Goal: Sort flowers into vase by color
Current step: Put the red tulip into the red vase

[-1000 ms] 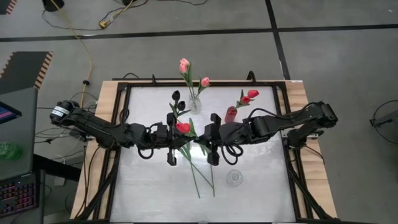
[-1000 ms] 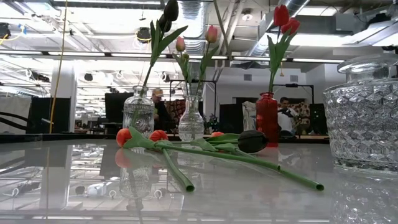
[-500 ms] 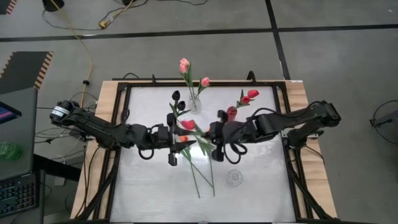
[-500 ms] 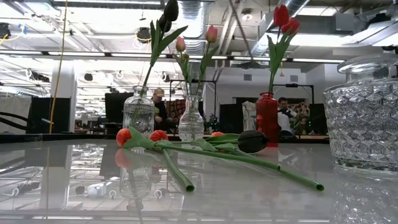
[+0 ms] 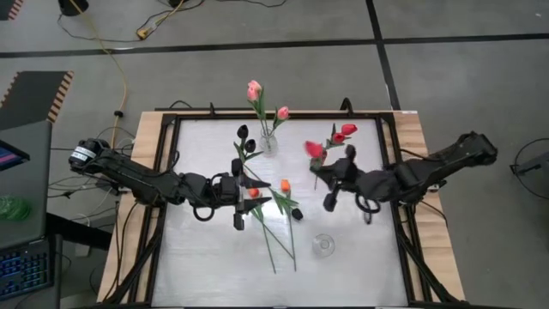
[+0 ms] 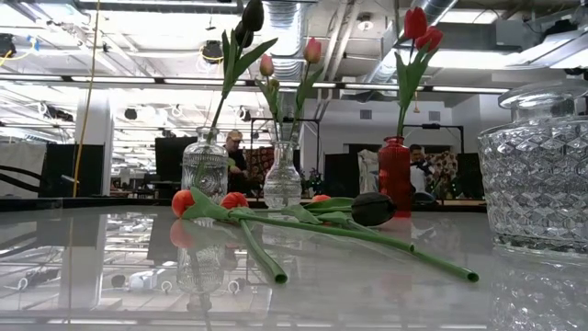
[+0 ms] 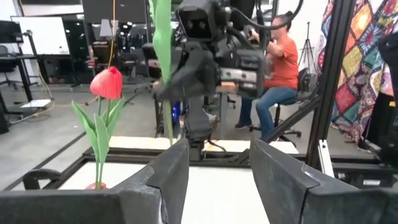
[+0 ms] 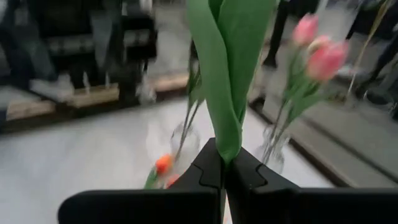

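Two claws work over the pale desk [image 5: 343, 266]. At left centre, the left claw [image 5: 250, 204] hangs with its jaws spread and nothing between them, just beside the loose flowers [image 5: 276, 225]. These lie flat in the middle, long green stems running toward the near edge, orange and red heads and one black head at the far end, crossing each other. Behind them, a clear vase [image 6: 204, 165] holds black tulips [image 5: 243, 139] leaning a little; right of it, a second clear vase [image 6: 282, 182] holds upright pink tulips [image 5: 255, 91]. Farther right, the right claw [image 5: 326, 194] is pinched shut on a green stem, lifting a red tulip [image 5: 315, 150] whose head points toward the far side. Beside it, the red vase [image 6: 395, 175] carries two red tulips [image 5: 344, 133]. An empty cut-glass vase [image 5: 322, 245] stands nearer, right of centre. Bare desk lies open to the near left and near right.
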Motion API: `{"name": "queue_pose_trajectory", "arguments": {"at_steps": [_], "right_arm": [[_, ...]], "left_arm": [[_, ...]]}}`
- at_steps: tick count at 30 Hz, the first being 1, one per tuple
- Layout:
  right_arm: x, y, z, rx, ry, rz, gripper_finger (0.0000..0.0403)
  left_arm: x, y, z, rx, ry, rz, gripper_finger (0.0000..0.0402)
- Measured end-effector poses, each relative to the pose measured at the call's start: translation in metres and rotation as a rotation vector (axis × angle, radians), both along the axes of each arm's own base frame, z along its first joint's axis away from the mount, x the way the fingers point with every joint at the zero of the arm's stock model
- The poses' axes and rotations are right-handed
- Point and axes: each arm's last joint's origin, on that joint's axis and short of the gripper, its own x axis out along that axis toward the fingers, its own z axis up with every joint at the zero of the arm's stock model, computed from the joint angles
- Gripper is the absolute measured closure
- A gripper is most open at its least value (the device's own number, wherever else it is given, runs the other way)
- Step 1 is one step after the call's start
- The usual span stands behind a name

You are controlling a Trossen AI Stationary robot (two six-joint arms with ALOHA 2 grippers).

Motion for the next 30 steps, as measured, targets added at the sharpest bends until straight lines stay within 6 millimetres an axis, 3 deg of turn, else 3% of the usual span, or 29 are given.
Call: {"name": "queue_pose_trajectory", "arguments": {"at_steps": [4, 9, 15, 30], "right_arm": [[-0.014, -0.007, -0.017, -0.074, -0.106, -0.067, 0.0373], [-0.017, -0.015, -0.032, -0.192, -0.143, -0.106, 0.0371], [-0.017, -0.017, -0.032, -0.336, -0.077, -0.113, 0.0372], [-0.013, -0.037, -0.039, -0.416, 0.004, -0.189, 0.0369]], "left_arm": [[0.0, 0.0, -0.002, 0.004, 0.02, 0.0, 0.0243], [0.0, 0.0, -0.004, 0.008, 0.035, 0.0, 0.0243], [0.0, 0.0, -0.004, 0.0, 0.043, -0.001, 0.0243], [0.0, 0.0, -0.004, 0.0, 0.044, -0.001, 0.0243]]}}
